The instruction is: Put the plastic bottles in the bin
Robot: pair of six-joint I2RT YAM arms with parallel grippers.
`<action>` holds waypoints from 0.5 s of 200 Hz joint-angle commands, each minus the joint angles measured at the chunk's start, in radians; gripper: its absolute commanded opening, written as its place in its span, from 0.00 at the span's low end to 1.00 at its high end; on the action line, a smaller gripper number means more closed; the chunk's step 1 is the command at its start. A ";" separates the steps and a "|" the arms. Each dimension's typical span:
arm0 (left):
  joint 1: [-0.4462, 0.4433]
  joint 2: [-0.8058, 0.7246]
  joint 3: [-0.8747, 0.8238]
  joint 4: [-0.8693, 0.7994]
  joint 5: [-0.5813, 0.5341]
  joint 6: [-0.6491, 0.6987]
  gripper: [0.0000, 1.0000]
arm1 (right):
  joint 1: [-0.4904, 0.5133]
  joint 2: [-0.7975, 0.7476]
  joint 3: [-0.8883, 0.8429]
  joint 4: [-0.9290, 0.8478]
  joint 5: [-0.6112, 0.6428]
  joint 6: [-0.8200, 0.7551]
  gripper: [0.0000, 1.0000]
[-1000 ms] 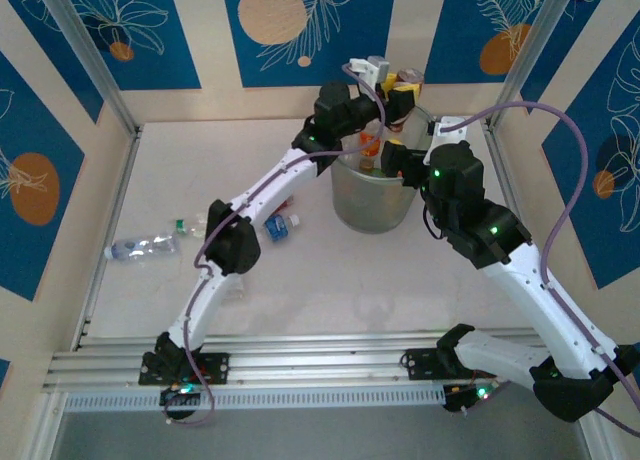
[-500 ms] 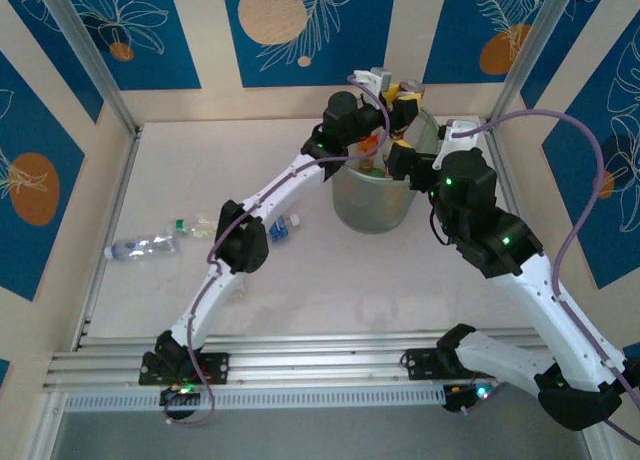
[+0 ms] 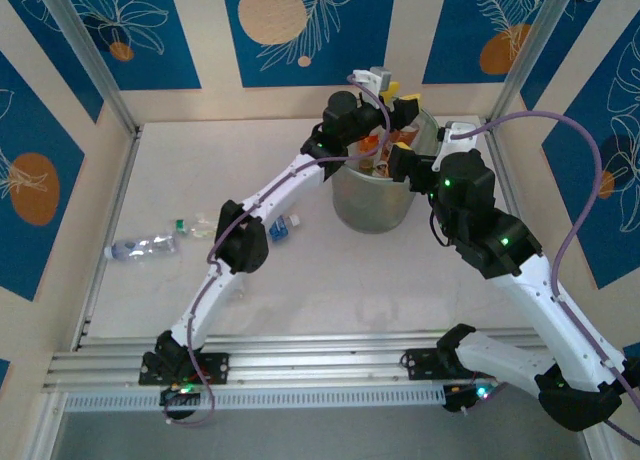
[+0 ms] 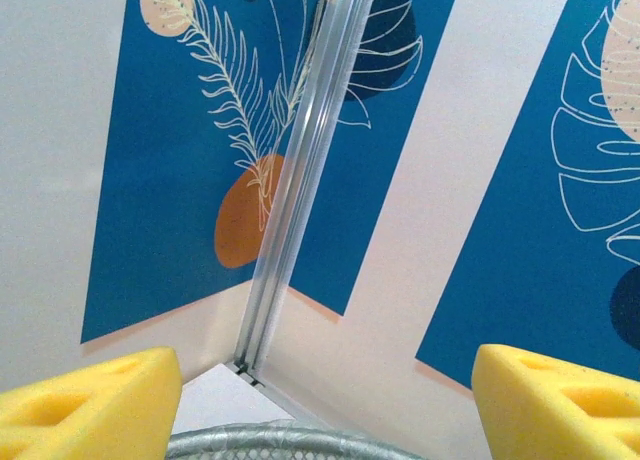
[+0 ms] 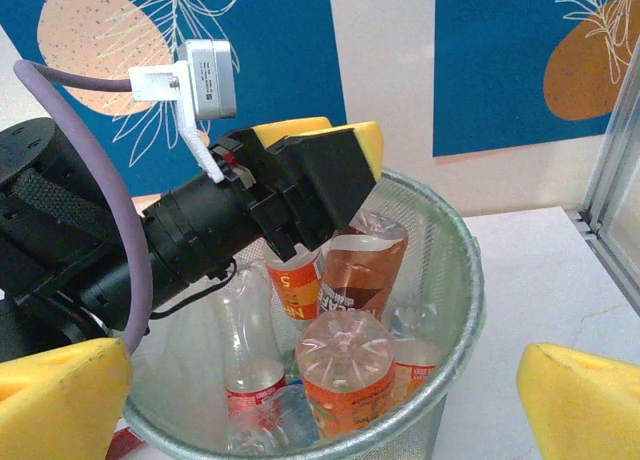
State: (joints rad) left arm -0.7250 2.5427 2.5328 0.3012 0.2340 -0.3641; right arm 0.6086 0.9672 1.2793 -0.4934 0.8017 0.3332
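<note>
The bin (image 3: 372, 208) stands at the back right of the table, and in the right wrist view it (image 5: 466, 272) holds several plastic bottles. An orange one (image 5: 345, 380) lies bottom-up in front, with an amber one (image 5: 366, 265) and an orange-labelled one (image 5: 297, 286) behind it. A clear, red-labelled bottle (image 5: 246, 378) leans at the left. My left gripper (image 3: 398, 97) (image 5: 310, 170) hovers over the bin's far side. In its own view the gripper (image 4: 325, 410) is open above the rim (image 4: 290, 442), with nothing between the yellow pads. My right gripper (image 3: 395, 158) (image 5: 320, 410) is open at the near rim.
Three bottles lie on the table to the left: a clear one (image 3: 142, 247) near the left rail, a small one (image 3: 190, 222) beside it and a blue-labelled one (image 3: 282, 227) under the left forearm. A frame post (image 4: 300, 180) stands in the back corner behind the bin.
My left gripper has shifted slightly right over the bin and opened its jaws, letting go of the bottle it carried. The right arm drew back a little.
</note>
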 commanded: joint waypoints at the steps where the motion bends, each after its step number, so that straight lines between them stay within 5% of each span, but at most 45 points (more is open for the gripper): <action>1: -0.006 -0.049 0.040 -0.015 -0.003 0.037 0.77 | 0.005 -0.014 -0.001 0.010 0.019 0.013 0.99; 34: -0.007 -0.123 0.040 -0.110 -0.029 0.091 0.80 | 0.005 -0.015 0.007 -0.004 0.014 0.015 0.99; 100: 0.009 -0.404 -0.111 -0.333 -0.280 0.203 0.88 | 0.005 -0.008 0.024 -0.037 0.000 0.020 0.99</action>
State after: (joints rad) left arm -0.7238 2.3127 2.4870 0.0196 0.0746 -0.2344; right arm 0.6086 0.9665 1.2797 -0.5217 0.8005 0.3336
